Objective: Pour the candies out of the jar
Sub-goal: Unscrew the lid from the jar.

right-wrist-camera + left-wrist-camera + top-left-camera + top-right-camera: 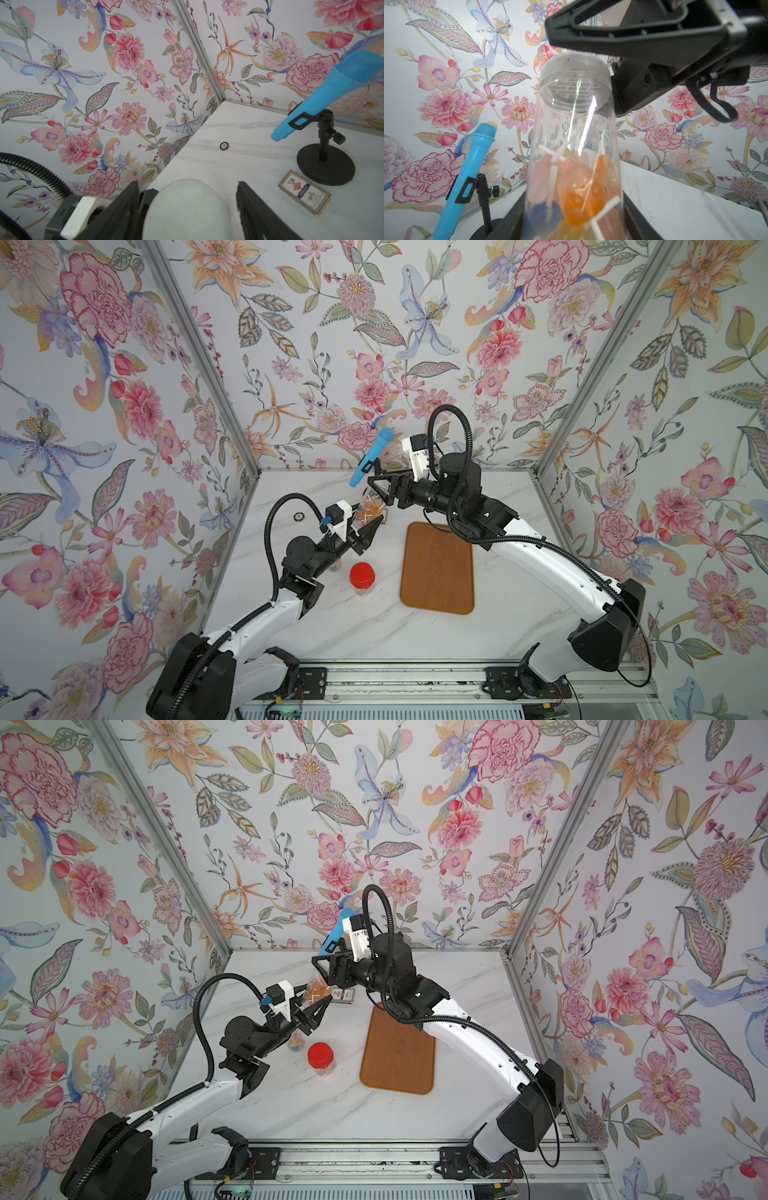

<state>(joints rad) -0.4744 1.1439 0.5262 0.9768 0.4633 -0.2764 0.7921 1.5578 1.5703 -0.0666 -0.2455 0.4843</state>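
Item: clear jar, held over the table's back half, base pinched in the left gripper. Long axis roughly upright, mouth up, candies heaped low. Lid on. Beyond: right gripper, nearest the lid, fingers spread astride it, gap on both sides.

The stereo head hangs high above the front edge of the table; both top views look down on nearly the same whole scene. The left wrist camera looks closely up along the jar. The right wrist camera looks down over the lid. Both wrist views share the blue microphone.
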